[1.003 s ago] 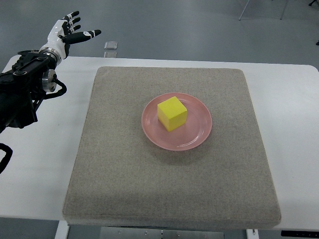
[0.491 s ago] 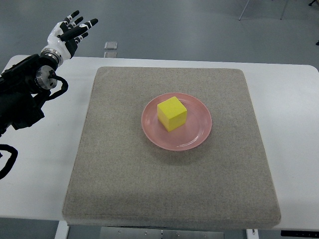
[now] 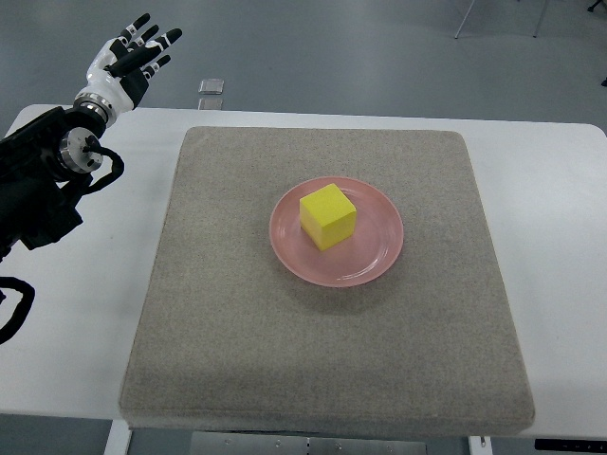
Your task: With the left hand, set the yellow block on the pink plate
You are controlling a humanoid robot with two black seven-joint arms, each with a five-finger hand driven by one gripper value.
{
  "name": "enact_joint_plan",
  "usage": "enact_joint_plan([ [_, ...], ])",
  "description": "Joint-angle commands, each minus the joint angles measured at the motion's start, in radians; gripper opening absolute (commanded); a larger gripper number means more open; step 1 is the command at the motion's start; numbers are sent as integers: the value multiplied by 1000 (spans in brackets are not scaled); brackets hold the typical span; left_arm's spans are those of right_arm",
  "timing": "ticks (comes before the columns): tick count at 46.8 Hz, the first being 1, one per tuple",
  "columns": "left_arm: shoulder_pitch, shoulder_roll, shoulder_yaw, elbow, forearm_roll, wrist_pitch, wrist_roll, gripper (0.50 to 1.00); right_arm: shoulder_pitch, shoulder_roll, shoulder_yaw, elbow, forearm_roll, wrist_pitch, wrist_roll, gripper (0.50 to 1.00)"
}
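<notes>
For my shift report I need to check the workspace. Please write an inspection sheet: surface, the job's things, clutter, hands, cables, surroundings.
Surface: white table with grey mat on it.
Job's things: yellow block sits on pink plate, mid-mat.
Clutter: small grey object on the floor past the table's far edge.
Hands: left hand open, raised beyond far-left corner, holding nothing; right not in view.
Cables: black cable loops by left arm.
Surroundings: grey floor.

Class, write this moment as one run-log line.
yellow block: on pink plate | left hand: open, empty, far-left off mat | right hand: unseen
</notes>
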Motion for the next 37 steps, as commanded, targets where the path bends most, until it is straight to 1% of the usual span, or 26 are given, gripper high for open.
enact_joint_plan([
  [1,-2,0,0,-2,0,0,1,992,0,0,0,0,0,0,0,924],
  [37,-14,-11,-1,-5,0,3,1,992,-6,0,-6,0,0,1,-1,924],
])
